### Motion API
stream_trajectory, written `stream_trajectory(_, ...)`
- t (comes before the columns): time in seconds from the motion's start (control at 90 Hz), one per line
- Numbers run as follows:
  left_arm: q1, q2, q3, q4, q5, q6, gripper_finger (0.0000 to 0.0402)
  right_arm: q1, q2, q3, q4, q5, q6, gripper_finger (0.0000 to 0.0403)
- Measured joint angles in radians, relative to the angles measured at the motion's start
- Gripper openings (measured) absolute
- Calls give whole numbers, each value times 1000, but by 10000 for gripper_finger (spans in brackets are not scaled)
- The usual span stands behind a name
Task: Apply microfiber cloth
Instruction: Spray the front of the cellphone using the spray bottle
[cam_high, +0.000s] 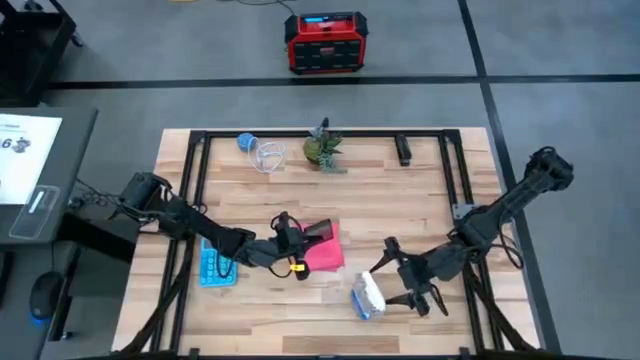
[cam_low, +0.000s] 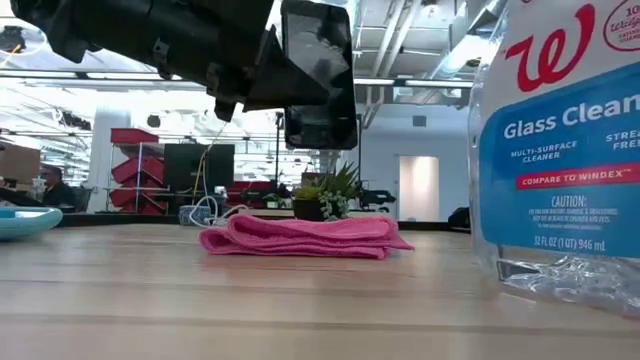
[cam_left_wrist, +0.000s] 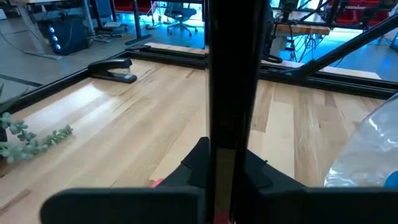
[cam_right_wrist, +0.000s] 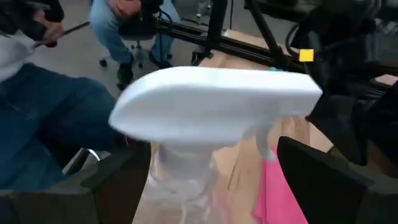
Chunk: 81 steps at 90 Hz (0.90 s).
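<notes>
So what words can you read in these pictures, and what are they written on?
All on the label of the clear plastic spray bottle, low view:
"W" in red script
"Glass Clean", cut off
"MULTI-SURFACE CLEANER"
"STREA FREE", cut off
"COMPARE TO WINDEX"
"CAUTION:"
"32 FL OZ (1 QT) 946 mL"
The tiny lines under "CAUTION:" are too small to read.
White paper sheet on the grey side desk, high view: "6", with the rest unreadable.

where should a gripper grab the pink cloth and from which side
Judging from the pictures, from above, pinching the bare right-hand edge of the microfiber cloth. It lies folded flat on the table, and the left gripper holds the phone over its other side.
</notes>
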<state>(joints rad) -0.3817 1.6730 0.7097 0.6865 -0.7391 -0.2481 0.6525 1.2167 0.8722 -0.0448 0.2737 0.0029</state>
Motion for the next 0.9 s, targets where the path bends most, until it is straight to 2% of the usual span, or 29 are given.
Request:
stream_trajectory(0.189, 0, 0, 0, 0, 0, 0, 9, -15, 42, 0, 12, 0, 27, 358)
stream_trajectory(0.311, 0, 0, 0, -2, 0, 0, 9, -20, 62, 1, 33, 0, -24, 368)
stream_trajectory(0.689, 1, 1, 2, 39, -1, -9, 9, -18, 65, 0, 70, -10, -56, 370)
stream_trajectory(0.8, 5, 2, 51, 11, -3, -22, 9, -19, 65, 0, 96, -10, -56, 370)
stream_trajectory(0.9, 9, 2, 140, -90, -8, -6, 9, -20, 65, 0, 98, -10, -56, 370)
